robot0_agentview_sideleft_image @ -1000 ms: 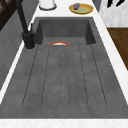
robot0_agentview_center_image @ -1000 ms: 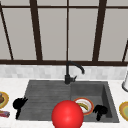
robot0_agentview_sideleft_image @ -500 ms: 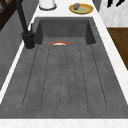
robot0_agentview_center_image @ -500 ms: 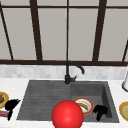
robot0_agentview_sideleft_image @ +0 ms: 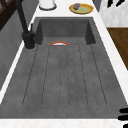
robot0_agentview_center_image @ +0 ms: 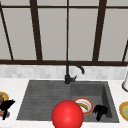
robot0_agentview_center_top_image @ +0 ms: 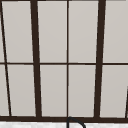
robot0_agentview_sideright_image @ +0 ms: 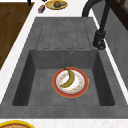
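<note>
Hovering right hand (robot0_agentview_center_image: 100, 111) sits just right of plate (robot0_agentview_center_image: 85, 105).

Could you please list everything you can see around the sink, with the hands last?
sink: one, dark grey, ribbed drainer on the left, basin on the right
tap: one, black, behind the sink
plate: one, red-rimmed, white centre, on the basin floor
banana: one, yellow-brown, on that plate
ball: one, red, at the front edge
left yellow plate: one, on the left counter, carrying something brown
right yellow plate: one, on the right counter, carrying something dark
white pot: one, far right counter
window: one, dark frame
left robot hand: black, over the left plate
right robot hand: black, curled, over the basin beside the plate
</note>
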Controlling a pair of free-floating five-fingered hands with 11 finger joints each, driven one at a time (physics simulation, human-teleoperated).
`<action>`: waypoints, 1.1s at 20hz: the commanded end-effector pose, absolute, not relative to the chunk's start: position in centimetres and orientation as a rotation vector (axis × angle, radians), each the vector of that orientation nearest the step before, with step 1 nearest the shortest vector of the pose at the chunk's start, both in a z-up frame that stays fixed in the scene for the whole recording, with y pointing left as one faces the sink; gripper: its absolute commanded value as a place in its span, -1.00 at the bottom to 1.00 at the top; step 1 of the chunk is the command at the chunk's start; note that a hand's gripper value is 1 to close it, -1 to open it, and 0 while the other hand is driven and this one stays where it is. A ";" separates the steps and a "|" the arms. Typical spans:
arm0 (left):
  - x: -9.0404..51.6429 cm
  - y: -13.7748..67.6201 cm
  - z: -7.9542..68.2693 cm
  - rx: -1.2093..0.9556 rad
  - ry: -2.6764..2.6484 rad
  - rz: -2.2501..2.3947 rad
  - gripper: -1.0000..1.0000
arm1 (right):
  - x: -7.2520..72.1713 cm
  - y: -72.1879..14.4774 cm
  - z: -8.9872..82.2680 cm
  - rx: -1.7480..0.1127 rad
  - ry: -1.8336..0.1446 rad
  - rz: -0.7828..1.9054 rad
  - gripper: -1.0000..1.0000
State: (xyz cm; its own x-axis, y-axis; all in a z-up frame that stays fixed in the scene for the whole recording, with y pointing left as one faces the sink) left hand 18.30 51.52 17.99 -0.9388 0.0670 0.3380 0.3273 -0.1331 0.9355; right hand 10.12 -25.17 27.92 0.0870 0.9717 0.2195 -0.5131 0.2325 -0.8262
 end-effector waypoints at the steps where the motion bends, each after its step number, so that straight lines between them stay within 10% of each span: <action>1: 20.4 53.4 15.8 -0.518 -1.939 -2.206 -1.00 | 10.1 -25.2 27.9 -0.651 -0.889 1.230 0.00; 22: 22.5 56.0 9.2 -0.635 -1.881 -2.212 -1.00 | 10.1 -25.2 27.9 -0.651 -0.889 1.230 0.00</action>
State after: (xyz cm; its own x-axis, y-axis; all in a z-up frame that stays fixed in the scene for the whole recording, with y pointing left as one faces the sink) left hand 22.67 55.34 10.11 -0.8902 0.0755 0.4492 0.4402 -0.1109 0.8910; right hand 10.12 -25.17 27.92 0.0870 0.9717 0.2196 -0.5131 0.2326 -0.8262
